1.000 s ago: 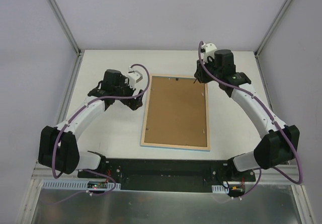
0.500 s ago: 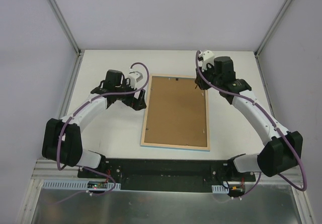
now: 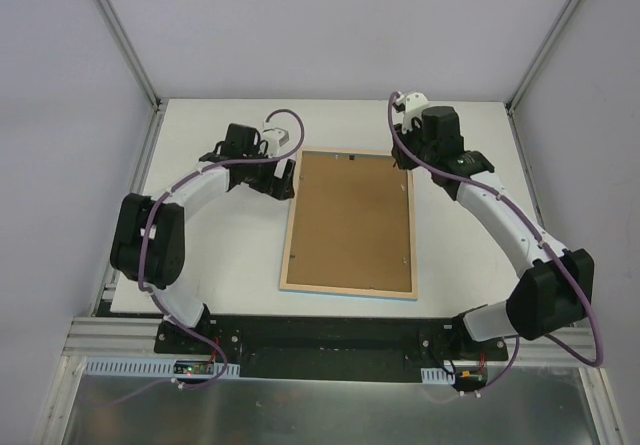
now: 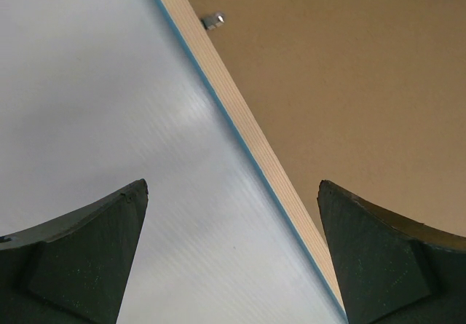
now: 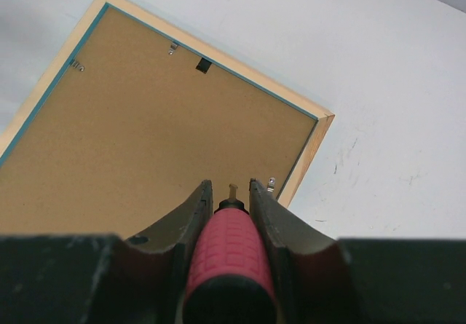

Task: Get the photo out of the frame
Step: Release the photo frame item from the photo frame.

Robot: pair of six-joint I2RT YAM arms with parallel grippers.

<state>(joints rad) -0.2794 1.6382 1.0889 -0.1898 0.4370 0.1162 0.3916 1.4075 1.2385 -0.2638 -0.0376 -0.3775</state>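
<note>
The frame lies face down on the table, its pale wood rim up and a thin blue edge showing. The brown backing board fills it, and the photo is hidden beneath. My left gripper is open and straddles the frame's upper left rim, one finger over the table and one over the board. My right gripper is shut on a red-handled tool. The tool's tip points at the board beside a metal clip near the frame's upper right corner.
Small metal clips hold the board along the rim, one of them at the left edge. A dark hanger tab sits on the board. The white table is bounded by grey walls and metal rails.
My left gripper has moved right and toward the back, up to the frame's upper left rim. My right gripper has shifted slightly at the upper right corner, still holding the tool.
</note>
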